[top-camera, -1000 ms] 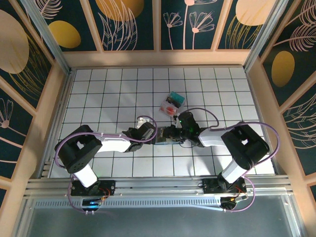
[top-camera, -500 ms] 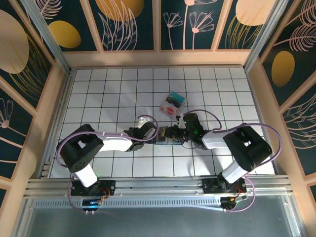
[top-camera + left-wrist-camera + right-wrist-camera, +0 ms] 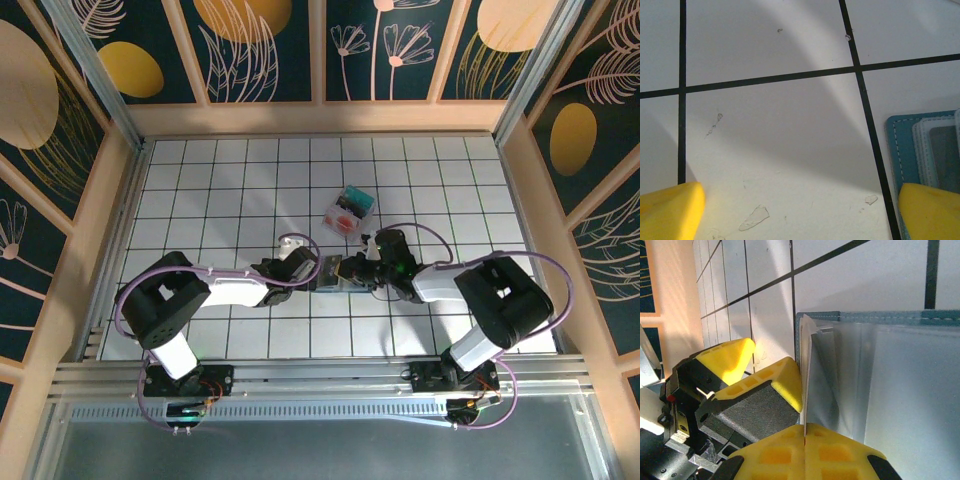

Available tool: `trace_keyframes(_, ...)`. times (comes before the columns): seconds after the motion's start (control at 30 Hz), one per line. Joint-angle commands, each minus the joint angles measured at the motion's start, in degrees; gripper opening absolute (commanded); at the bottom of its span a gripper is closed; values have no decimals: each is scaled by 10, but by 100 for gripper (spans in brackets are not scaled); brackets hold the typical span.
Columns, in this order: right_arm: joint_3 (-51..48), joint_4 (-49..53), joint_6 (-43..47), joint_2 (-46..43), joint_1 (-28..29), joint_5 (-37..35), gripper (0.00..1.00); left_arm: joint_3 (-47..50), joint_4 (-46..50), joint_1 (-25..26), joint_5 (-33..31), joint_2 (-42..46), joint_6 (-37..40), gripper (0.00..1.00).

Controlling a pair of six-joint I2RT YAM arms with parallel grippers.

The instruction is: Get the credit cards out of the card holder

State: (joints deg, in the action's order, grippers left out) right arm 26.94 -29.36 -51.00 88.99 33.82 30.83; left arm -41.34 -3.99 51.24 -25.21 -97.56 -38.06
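Nearest the arm bases, the left gripper (image 3: 800, 212) is low over the tiled table (image 3: 200, 180) with its yellow fingers spread wide. One finger is over bare tile. The other is at the stitched corner of the card holder (image 3: 904, 150), touching or just above it.

The card holder lies flat between the two grippers, roughly mid-table, with the left gripper at its 9 o'clock and the right gripper (image 3: 805, 440) at its 3 o'clock. The right gripper's fingers are pressed together on a thin pale sheet (image 3: 804, 385) that stands edge-on out of the open holder, beside a cloudy clear pocket. I cannot tell whether this sheet is a card or a flap of the holder.

Farther out, at about 1 o'clock from the holder and well apart from it, is a clear plastic box with credit cards (image 3: 350, 209) in it. It holds at least a teal one and a whitish-pink one with a red blotch, overlapping inside the box.

My reading is that the task is partly done, with some cards already out and set aside. How many remain inside cannot be counted, because the pocket is too cloudy. What seems left is to draw the pinched sheet clear if it is a card, put it in the box, and check the remaining slots.
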Motion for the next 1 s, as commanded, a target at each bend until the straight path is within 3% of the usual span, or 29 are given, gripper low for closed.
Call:
trace_keyframes(0.0, 4, 29, 18, -25, -5, -22, 5, 12, 79, 1, -2, -25, -1, 99)
trace_keyframes(0.27, 45, 144, 58, -40, -6, -58, 4, -13, 95, 1, -11, 15, 13, 99)
trace_keyframes(0.57, 76, 183, 84, -29, -6, -28, 4, -47, 79, 1, -10, 59, 47, 99)
trace_keyframes(0.77, 79, 182, 86, -24, -6, -22, 4, -55, 46, 1, 10, 39, 70, 99)
trace_keyframes(0.97, 74, 171, 79, -17, -6, -12, 4, -78, 45, 1, -11, -1, 84, 99)
